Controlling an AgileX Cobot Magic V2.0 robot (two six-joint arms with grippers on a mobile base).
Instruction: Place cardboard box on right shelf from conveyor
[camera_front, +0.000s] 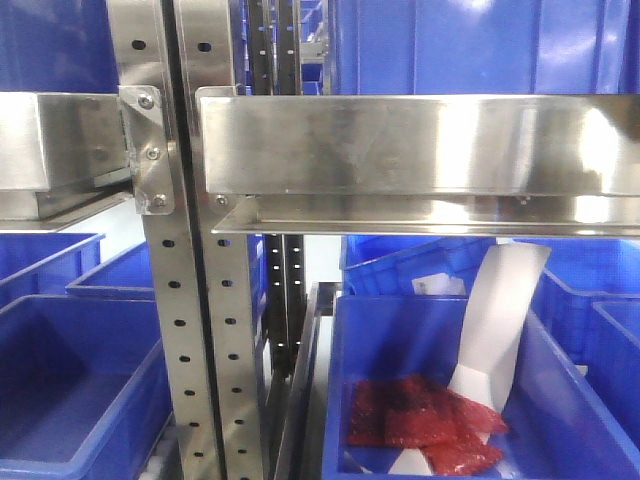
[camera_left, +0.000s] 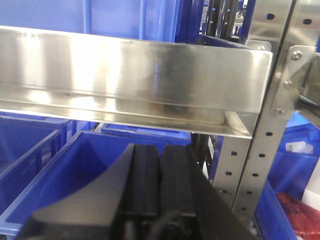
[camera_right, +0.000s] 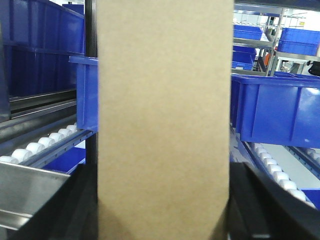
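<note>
Blue plastic bins fill the racking behind and below the shelves, on several levels. Across the front view runs the right shelf, a shiny steel tray with a tall reflecting front lip. It is fixed to the perforated upright. Left of this upright sits a similar steel shelf, joined to it by a bolted bracket.

The cardboard box shows only in the right wrist view, where it stands upright and takes the whole middle of the picture, plain and tan. The right gripper clamps it: one dark finger lies against its left side and the other against its right side. Behind the box are more blue bins resting on roller tracks with white rollers. These views do not tell how the box stands relative to the right shelf.

The left gripper holds nothing. Its two black fingers are pressed together with no gap. It hangs in front of and below the lip of the left steel shelf, over a blue bin.

Under the right shelf, one bin contains red packets at its near end and a white folded card that leans tilted above them.
</note>
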